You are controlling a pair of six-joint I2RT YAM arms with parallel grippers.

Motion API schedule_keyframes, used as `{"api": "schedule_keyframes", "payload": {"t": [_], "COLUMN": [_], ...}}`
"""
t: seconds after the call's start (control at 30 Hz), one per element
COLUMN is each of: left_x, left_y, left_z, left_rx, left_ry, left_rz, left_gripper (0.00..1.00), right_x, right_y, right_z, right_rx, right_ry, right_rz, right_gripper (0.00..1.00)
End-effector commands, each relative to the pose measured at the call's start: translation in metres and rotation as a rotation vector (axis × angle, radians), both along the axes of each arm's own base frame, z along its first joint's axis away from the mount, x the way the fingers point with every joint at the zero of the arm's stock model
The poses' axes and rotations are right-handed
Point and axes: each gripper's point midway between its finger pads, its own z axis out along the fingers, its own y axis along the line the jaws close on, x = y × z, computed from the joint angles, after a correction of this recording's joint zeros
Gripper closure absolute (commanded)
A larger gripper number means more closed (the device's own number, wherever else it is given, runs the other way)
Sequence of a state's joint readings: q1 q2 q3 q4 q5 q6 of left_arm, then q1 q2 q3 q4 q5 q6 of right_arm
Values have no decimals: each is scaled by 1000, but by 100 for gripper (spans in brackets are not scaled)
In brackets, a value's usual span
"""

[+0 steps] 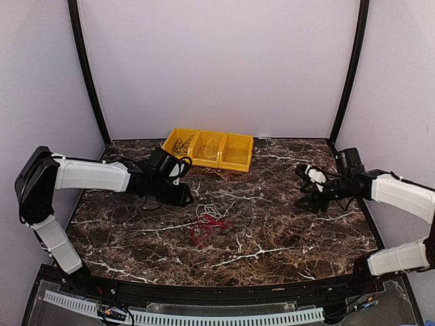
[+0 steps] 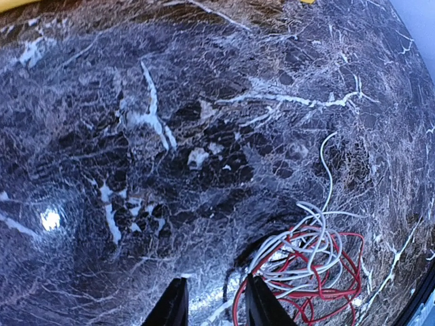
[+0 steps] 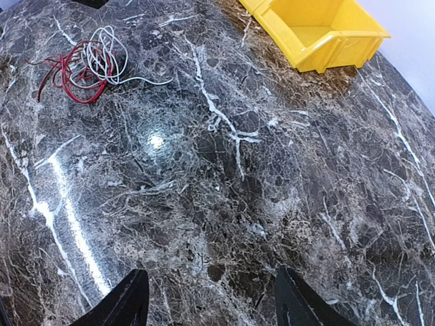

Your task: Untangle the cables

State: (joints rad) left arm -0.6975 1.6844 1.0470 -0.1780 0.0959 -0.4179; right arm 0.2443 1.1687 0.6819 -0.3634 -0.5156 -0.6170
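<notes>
A tangle of red and white cables [image 1: 209,223] lies on the marble table, left of centre. In the left wrist view the tangle [image 2: 309,261] lies just right of my left gripper [image 2: 216,307], with a red loop running against the right finger [image 2: 264,305]. A thin red strand lies between the two fingers. The left gripper [image 1: 186,197] is open and low over the table, at the tangle's upper left. My right gripper [image 1: 302,186] is wide open and empty at the far right, well away from the tangle [image 3: 83,62]. Bare marble shows between its fingers [image 3: 128,302].
A yellow bin [image 1: 239,160] with three compartments stands at the back centre. Its left compartment holds a dark cable [image 1: 181,145] and its middle one a pale cable [image 1: 209,145]. The bin's end [image 3: 319,30] shows in the right wrist view. Walls close in the table's sides and back.
</notes>
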Motion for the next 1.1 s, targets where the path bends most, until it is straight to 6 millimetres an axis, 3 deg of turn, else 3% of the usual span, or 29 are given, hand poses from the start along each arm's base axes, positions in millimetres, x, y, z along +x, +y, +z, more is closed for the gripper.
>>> {"api": "schedule_keyframes", "payload": {"t": [0.0,0.1,0.23,0.57,0.8,1.07], "left_x": [4,5,8,8,6,1], "left_y": [-11,-18,-29,-36,-31,-34], "left_z": [12,-7,-17,-20,4,-22], "left_rx": [-111,-103,-114,-133,-185,-160], "left_ry": [-23,6,31,59,-6,52], "left_rz": [22,1,-33,-42,-29,-53], "left_gripper": [70,71,72,78,72,73], "right_x": [3,2,3,4,4,4], "right_y": [4,4,3,2,2,2], "right_z": [-2,-2,-2,-5,-5,-6], "right_rx": [-14,-16,-22,-31,-30,-34], "right_ry": [-12,-13,-17,-11,-13,-12], "right_rz": [13,12,6,2,4,3], "right_gripper": [35,35,35,35,35,35]}}
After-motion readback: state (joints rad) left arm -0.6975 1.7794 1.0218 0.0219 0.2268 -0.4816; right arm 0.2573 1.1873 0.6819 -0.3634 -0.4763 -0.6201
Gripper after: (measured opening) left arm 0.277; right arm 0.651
